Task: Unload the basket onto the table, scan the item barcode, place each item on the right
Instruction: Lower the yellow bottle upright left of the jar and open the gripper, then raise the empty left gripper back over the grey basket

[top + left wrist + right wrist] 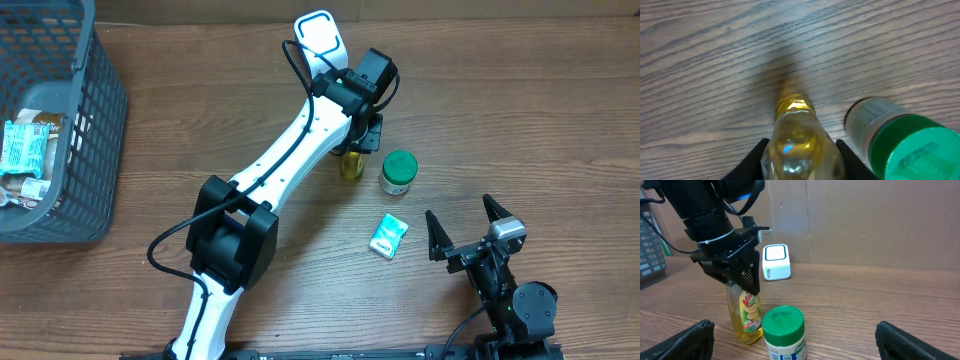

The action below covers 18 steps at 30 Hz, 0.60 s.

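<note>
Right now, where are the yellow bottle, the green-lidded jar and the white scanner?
yellow bottle [743,331], right wrist view, lower body.
green-lidded jar [400,165], overhead view, middle of its lid.
white scanner [776,260], right wrist view, front face.

A bottle [350,167] stands on the worktop [520,100], its top inside the left tool [352,150]. A jar [399,172] stands just right of that tool. A packet [388,236] lies between the jar and the right tool [459,210]. A box [318,35] sits behind the left tool, a basket [100,120] far to its left.
</note>
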Tool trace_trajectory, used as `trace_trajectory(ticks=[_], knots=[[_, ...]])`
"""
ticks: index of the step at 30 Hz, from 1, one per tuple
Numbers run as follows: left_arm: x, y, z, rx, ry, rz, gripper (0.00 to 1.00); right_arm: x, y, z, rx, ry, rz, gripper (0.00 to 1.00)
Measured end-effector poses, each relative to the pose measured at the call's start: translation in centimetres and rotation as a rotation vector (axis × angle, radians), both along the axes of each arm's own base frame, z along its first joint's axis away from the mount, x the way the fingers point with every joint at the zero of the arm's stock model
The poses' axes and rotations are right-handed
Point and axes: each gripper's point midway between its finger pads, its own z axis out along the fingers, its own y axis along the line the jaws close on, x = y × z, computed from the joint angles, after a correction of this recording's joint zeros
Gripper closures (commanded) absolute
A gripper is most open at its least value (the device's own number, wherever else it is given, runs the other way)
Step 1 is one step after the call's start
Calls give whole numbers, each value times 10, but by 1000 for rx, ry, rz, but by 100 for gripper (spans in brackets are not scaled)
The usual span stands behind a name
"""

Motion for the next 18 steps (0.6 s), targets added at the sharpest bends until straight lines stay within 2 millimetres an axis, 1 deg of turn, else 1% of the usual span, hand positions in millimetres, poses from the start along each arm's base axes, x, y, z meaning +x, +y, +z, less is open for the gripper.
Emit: trace_trajectory(ticks=[1, 4, 7, 9, 11, 12, 13, 15, 16, 17, 18], knots=[[0, 1, 0, 4, 2, 5, 34, 0, 0, 0, 1, 0, 0, 0], [-2, 3, -1, 10, 8, 8, 28, 0, 0, 0, 0, -1, 0, 0], [-3, 1, -1, 3, 14, 3, 19, 0, 0, 0, 0, 0, 0, 0], [-4, 0, -1, -7, 21, -5, 16, 0, 0, 0, 0, 0, 0, 0], [-5, -2, 0, -15, 25, -14, 9, 0, 0, 0, 0, 0, 0, 0], [-5, -3, 1, -17, 23, -23, 7, 0, 0, 0, 0, 0, 0, 0], [-4, -3, 3, -22, 21, -32, 7, 0, 0, 0, 0, 0, 0, 0], [-1, -4, 14, -30, 7, -47, 6, 0, 0, 0, 0, 0, 0, 0], [3, -4, 25, -40, -9, -48, 6, 0, 0, 0, 0, 0, 0, 0], [10, -5, 38, -57, -35, -45, 5, 0, 0, 0, 0, 0, 0, 0], [20, -5, 61, -87, -81, -35, 5, 0, 0, 0, -1, -1, 0, 0]])
